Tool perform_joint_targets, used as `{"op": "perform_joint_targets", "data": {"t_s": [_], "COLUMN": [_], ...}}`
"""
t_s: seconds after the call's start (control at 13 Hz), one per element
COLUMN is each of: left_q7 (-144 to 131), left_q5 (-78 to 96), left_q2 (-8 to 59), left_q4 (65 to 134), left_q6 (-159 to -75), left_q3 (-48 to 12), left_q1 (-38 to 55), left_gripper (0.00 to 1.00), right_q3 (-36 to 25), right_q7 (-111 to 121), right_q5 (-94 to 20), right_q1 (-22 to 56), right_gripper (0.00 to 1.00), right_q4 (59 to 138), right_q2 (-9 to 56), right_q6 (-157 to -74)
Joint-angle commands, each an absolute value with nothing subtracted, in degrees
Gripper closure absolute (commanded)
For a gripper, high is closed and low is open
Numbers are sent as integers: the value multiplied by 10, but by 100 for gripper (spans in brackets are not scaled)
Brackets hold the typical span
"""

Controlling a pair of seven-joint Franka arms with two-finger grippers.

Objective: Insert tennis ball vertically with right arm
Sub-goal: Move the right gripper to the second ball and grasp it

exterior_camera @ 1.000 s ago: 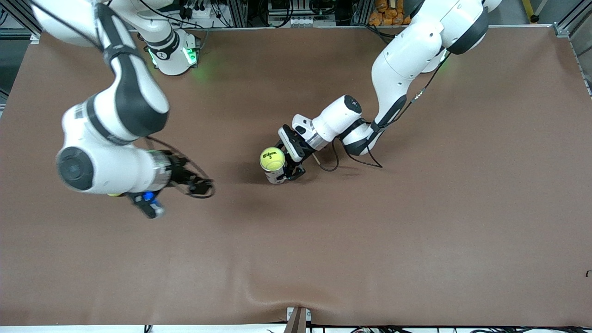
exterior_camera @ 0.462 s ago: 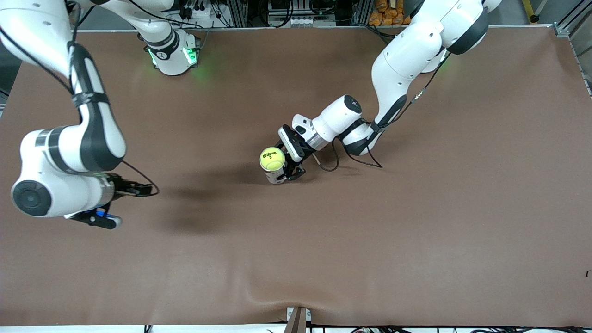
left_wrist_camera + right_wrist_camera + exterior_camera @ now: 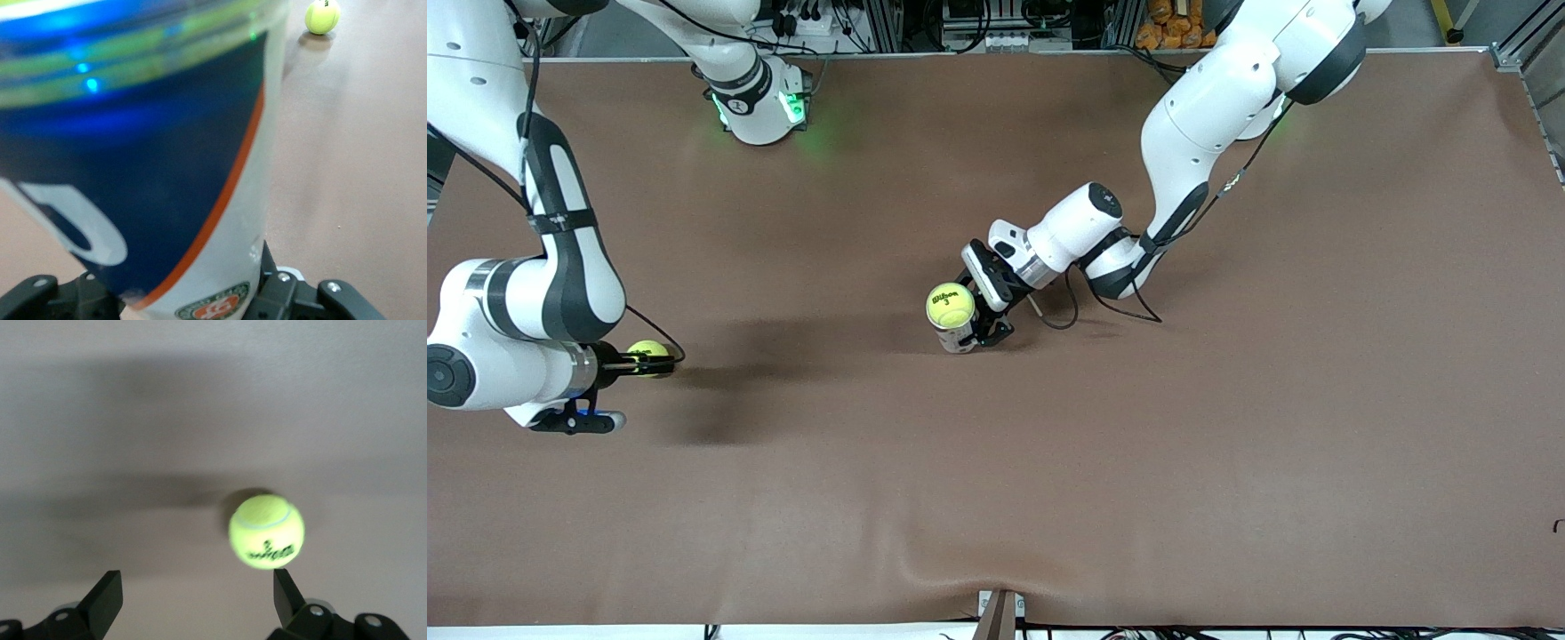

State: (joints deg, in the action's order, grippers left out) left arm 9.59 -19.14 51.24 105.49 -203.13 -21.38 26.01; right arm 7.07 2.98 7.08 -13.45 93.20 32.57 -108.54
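The left gripper (image 3: 980,325) is clamping an upright ball can (image 3: 959,336) near the middle of the table (image 3: 1227,444), and one tennis ball (image 3: 951,305) is sitting in the can's open mouth, so that much looks done. A second tennis ball (image 3: 648,353) is lying on the table well away from the can, toward the right arm's end, and it seems to be the one left to insert. The right gripper (image 3: 197,590) is hanging low over that loose ball with its fingers spread wide and gripping nothing; in the right wrist view the ball is lying off-centre, close to one finger (image 3: 288,595), so I judge the grasp, the lift, the carry to the can and the vertical drop are all yet to come. Between the loose ball and the can the brown surface is lying bare, giving the right arm a free path. The loose ball is resting well in from the table's edge at the right arm's end, so a nudge away from the can is unlikely to roll it off.
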Motion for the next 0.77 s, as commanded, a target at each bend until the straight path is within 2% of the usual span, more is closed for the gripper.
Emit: {"op": "perform_joint_targets", "data": {"t_s": [0.0,0.23,0.69], "left_q7": [95,95,96], "left_q5": [-203,-204,-216], "left_q2": [506,507,506], "left_q4": [1058,1059,1059], "left_q6": [-2036,-2036,-2036], "left_q3": [-211,-211,-211], "left_q1": [261,263,262], "left_gripper": [30,30,30], "right_q3": [64,64,65], "right_q7": [96,111,111], "right_q5": [83,82,75], "right_q1": [-163,-183,-197], "right_gripper": [0,0,0], "right_q4": [948,986,1001], "right_q2": [345,346,357], "right_q6": [-1118,-1172,-1182]}}
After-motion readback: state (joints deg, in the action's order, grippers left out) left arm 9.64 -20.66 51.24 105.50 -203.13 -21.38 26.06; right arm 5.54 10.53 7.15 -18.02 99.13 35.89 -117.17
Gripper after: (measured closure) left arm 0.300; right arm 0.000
